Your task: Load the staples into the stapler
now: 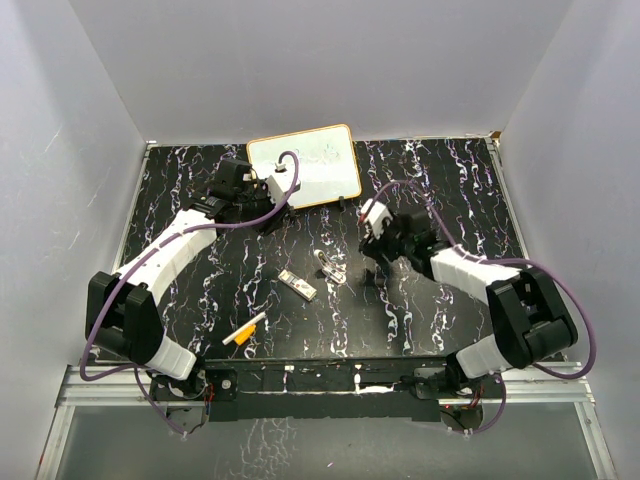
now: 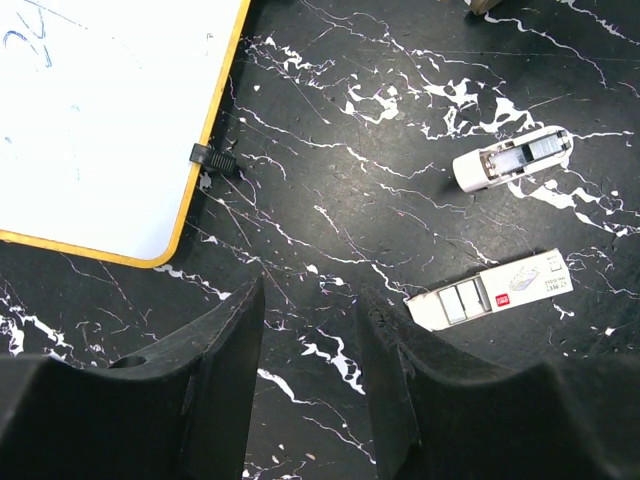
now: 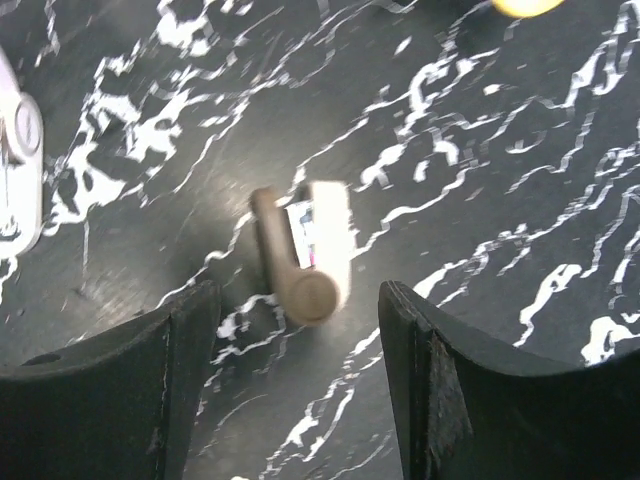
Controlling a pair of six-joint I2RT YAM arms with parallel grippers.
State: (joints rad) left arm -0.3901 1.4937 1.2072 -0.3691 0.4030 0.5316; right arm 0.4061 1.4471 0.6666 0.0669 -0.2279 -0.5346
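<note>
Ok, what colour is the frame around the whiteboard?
Orange-yellow. The whiteboard frame shows best in the left wrist view.

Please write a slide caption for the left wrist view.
Empty left gripper over the black table, with whiteboard, stapler and staples ahead.

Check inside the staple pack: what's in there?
Grey staples show at one end of the pack. Printed white card covers the rest, so how full it is can't be told.
</note>
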